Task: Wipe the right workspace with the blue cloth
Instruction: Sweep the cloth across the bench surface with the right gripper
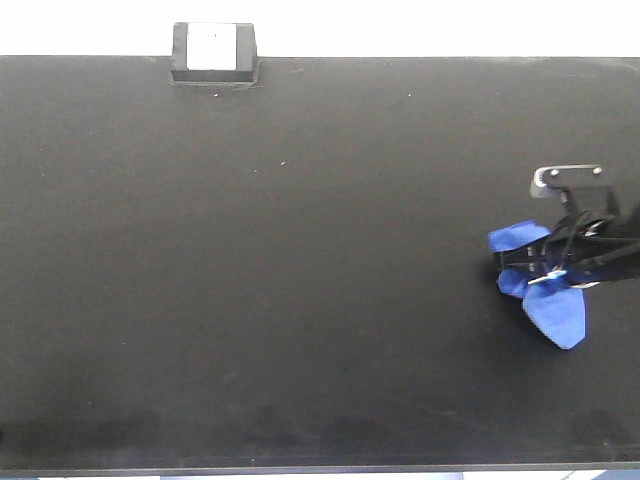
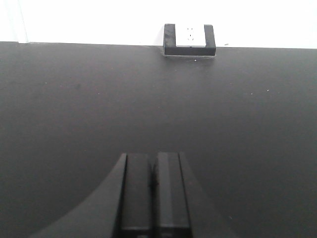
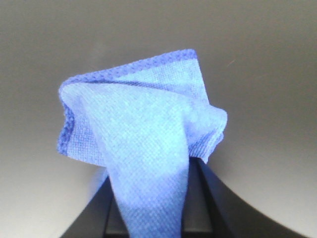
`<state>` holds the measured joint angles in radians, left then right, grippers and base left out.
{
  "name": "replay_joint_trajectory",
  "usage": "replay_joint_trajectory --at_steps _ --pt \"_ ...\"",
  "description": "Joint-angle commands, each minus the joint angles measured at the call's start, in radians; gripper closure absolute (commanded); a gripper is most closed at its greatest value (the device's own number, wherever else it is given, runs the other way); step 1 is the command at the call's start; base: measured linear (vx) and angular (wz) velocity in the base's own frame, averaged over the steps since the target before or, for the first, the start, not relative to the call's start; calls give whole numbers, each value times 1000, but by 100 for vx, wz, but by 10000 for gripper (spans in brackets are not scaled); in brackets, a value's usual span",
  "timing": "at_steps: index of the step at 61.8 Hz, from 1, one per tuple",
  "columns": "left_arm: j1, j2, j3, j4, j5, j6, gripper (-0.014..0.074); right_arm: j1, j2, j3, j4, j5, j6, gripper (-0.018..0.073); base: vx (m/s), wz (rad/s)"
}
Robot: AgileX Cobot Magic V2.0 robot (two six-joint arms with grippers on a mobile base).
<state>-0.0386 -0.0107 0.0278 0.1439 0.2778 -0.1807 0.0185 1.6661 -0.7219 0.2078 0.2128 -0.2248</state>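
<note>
Wide matte black benchtop (image 1: 300, 300) w/ white-faced black box (image 1: 213, 50) far left; right gripper (image 1: 553, 272) over its right side, clamped on bunched royal-blue cloth (image 1: 560, 315).

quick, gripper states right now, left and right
Left gripper: closed, holding nothing.
Right gripper: closed on the blue cloth.

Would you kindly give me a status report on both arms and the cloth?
Right gripper shut on blue cloth, right side of right workspace. Left gripper shut, empty. Small black box at far edge, well clear.
</note>
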Motion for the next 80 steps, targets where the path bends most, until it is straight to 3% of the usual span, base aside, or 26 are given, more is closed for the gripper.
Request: replay_joint_trajectory --at_steps 1,16,24,31,47,52,56,62,76,80 --pt "-7 -16 30 1 -79 -8 602 65 -15 -35 46 -68 -17 562 0 0" --pt "-7 -16 30 1 -79 -8 602 421 -13 -35 77 -192 -55 562 0 0" --pt "-7 -16 30 1 -79 -8 602 472 -13 -35 78 -203 -53 562 0 0" --pt "-7 -16 30 1 -79 -8 602 375 -13 -33 72 -182 -56 562 0 0" --pt "-7 -16 30 1 -79 -8 602 -58 -13 -33 -23 -143 -64 562 0 0" --pt "-7 -16 30 1 -79 -8 602 -121 -13 -33 -4 -143 -41 562 0 0" --pt "-7 -16 30 1 -79 -8 602 -119 -13 -33 28 -136 -26 562 0 0" --pt "-7 -16 30 1 -79 -8 602 -23 -13 -33 51 -116 -39 562 0 0" --pt "-7 -16 30 1 -79 -8 602 418 -13 -33 80 -139 -56 562 0 0" --pt "-7 -16 30 1 -79 -8 602 507 -13 -33 82 -190 -56 562 0 0"
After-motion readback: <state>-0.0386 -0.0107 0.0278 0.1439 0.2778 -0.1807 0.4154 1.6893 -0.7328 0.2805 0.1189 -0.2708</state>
